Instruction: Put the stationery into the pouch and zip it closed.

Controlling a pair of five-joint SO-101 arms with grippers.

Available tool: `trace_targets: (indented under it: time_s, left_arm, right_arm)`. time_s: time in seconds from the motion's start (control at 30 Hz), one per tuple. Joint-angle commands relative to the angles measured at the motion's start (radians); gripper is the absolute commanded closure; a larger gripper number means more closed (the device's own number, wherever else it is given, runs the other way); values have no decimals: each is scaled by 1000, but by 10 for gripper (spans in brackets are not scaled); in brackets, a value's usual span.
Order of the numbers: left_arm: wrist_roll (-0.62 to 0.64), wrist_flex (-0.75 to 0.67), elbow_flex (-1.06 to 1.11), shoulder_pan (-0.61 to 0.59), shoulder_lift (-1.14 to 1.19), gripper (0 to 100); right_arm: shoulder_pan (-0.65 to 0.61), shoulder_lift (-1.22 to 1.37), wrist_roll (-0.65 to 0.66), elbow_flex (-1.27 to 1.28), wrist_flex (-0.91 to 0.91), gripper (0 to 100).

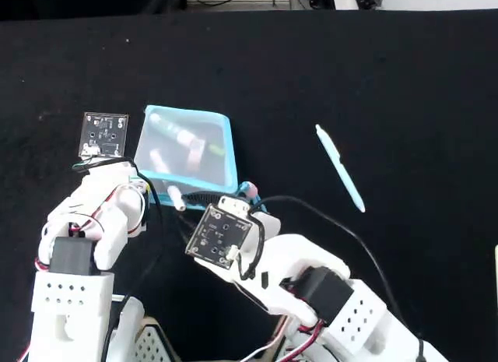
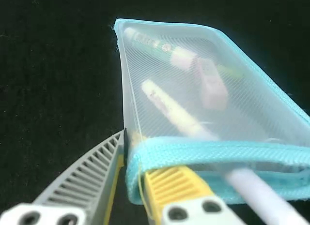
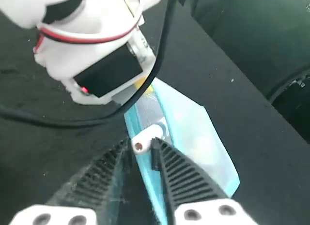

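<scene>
Pouch [image 1: 187, 148], translucent mesh with light blue trim, lying at centre left of the high view on the black table [image 1: 405, 74]; it holds a green-and-white marker [image 2: 155, 43], a pink eraser [image 2: 210, 84] and a cream pen [image 2: 169, 109], whose white end [image 2: 252, 186] pokes out of its mouth. Left gripper [image 2: 127, 142] clamped on a trim corner, right gripper [image 3: 140, 147] opening at the cream pen's white end. Blue pen [image 1: 340, 167] lies apart, at right.
</scene>
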Motion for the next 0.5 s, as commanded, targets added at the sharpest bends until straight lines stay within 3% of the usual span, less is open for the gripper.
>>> trace_targets:
  time_s: [0.0,0.17,0.47]
  left_arm:
    - [2,-18,-12,-15,-9,970]
    - [2,-18,-12,-15,-9,970]
    - [2,-20,-12,-15,-9,970]
  right_arm:
    - [-9,-19,8,-76,84,732]
    - [44,-19,14,-282,276,743]
    - [652,67,8,-420,322,812]
